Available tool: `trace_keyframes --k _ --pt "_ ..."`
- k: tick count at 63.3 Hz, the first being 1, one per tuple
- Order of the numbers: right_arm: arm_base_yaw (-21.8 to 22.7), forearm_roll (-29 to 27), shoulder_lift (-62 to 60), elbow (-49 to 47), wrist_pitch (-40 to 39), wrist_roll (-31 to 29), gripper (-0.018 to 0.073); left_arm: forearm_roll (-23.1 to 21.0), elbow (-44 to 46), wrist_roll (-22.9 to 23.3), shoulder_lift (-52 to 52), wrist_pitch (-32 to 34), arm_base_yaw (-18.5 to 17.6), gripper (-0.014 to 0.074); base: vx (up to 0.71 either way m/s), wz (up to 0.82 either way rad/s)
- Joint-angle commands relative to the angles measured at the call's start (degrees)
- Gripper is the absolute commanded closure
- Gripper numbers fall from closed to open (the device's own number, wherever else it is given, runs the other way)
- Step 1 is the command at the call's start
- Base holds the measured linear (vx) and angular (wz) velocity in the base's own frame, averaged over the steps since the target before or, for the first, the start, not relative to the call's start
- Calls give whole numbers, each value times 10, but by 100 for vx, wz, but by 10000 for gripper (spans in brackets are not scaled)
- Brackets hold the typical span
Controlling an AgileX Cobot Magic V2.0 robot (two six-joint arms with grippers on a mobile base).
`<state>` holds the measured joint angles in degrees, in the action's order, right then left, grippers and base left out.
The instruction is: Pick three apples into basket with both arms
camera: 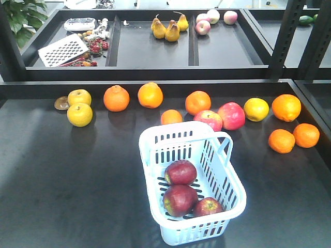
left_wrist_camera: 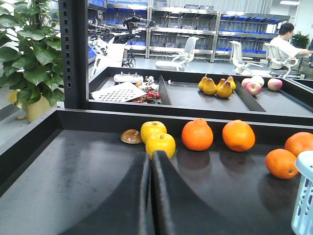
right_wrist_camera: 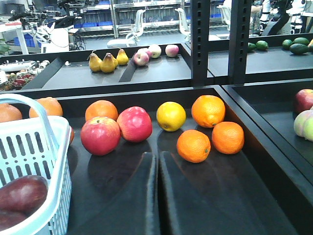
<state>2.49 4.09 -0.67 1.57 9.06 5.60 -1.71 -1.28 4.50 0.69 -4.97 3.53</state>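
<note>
Resting in the basket (camera: 227,181) are all three dark red apples: one (camera: 180,172) toward its far end, a second (camera: 179,199) just nearer than that and touching it, and a third (camera: 208,206) with a yellow-green patch, pressed against the second on the basket's near right side. The basket stands on the dark worktop (camera: 67,196), its long axis slanting toward the near right, one loop handle raised at its far right corner.

My left gripper (left_wrist_camera: 150,161) shows in the left wrist view with its jaws pressed together, only a thin seam between them and nothing held. It hovers over bare worktop left of the basket, whose pale corner just shows at that view's right edge.

My right gripper (right_wrist_camera: 157,159) has its jaws likewise closed and empty, right of the basket, whose wall and handle fill that view's left side with two apples visible inside.

Beyond the basket two lighter pink-red apples (camera: 222,117) lie touching each other, with a small orange (camera: 171,117) just left of them. Farther back runs a row of oranges (camera: 150,95) and yellow fruit (camera: 79,114). Right of the basket, two more oranges (camera: 294,138) sit side by side. On the shelf behind the basket are pears (camera: 169,28).
</note>
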Motion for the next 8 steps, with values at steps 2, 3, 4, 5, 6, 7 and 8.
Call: trace_keyframes --k 2,3,4,5,6,7,8 --pt "3 6 -8 8 -45 0 564 -1 -5 4 9 39 2 603 0 0" --pt "3 6 -8 8 -45 0 564 -1 -5 4 9 39 2 603 0 0" --pt "3 6 -8 8 -45 0 564 -1 -5 4 9 39 2 603 0 0" --pt "3 6 -8 8 -45 0 564 -1 -5 4 9 39 2 603 0 0" --pt "3 6 -8 8 -45 0 564 -1 -5 4 9 39 2 603 0 0" --pt "3 6 -8 8 -45 0 564 -1 -5 4 9 39 2 603 0 0" --pt "3 6 -8 8 -45 0 564 -1 -5 4 9 39 2 603 0 0"
